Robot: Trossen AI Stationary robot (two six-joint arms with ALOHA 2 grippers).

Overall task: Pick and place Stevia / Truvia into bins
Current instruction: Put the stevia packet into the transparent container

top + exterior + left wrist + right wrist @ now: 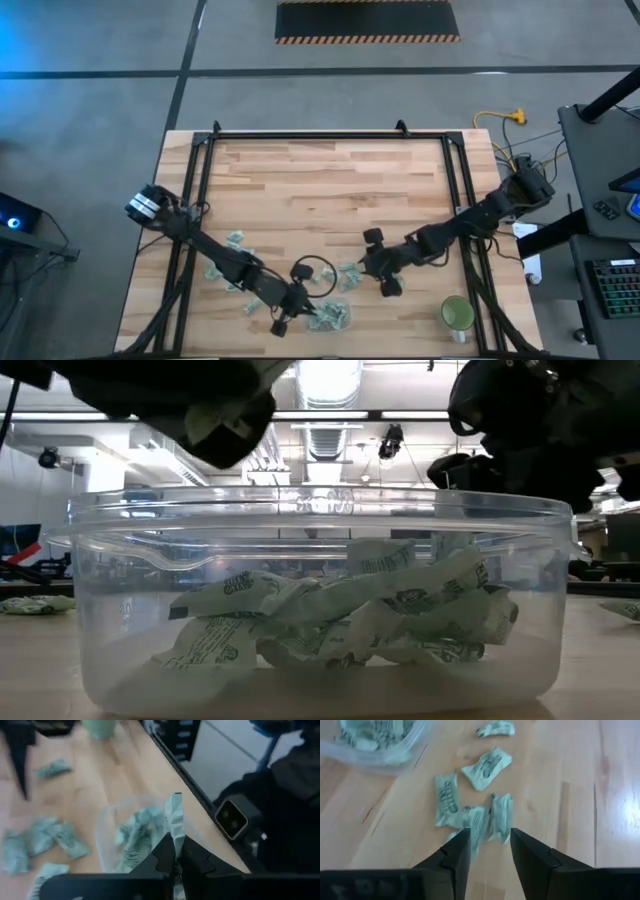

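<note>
The clear plastic bin [320, 510] stands near the table's near edge [330, 316] and holds a heap of pale green Stevia sachets [340, 615]. My left gripper [176, 854] is shut on one sachet [175, 817] and hovers over the bin [102, 827]; it shows in the high view too [300, 312]. My right gripper [490, 837] is open, with a finger on each side of loose sachets [492, 820] [350, 275] that lie flat on the wood just beyond the bin. It touches none of them. My left gripper pinches one sachet by its lower end [176, 840] between the two fingers. The sachet stands out past the fingertips, lifted clear of the table, above the bin's open top. One layer of paper shows.
More sachets lie scattered on the wood toward the table's left [235, 240] [215, 272]. A round green cup [457, 313] stands near the near right corner. A black metal frame [330, 137] runs around the table top. The far half of the table is bare wood.
</note>
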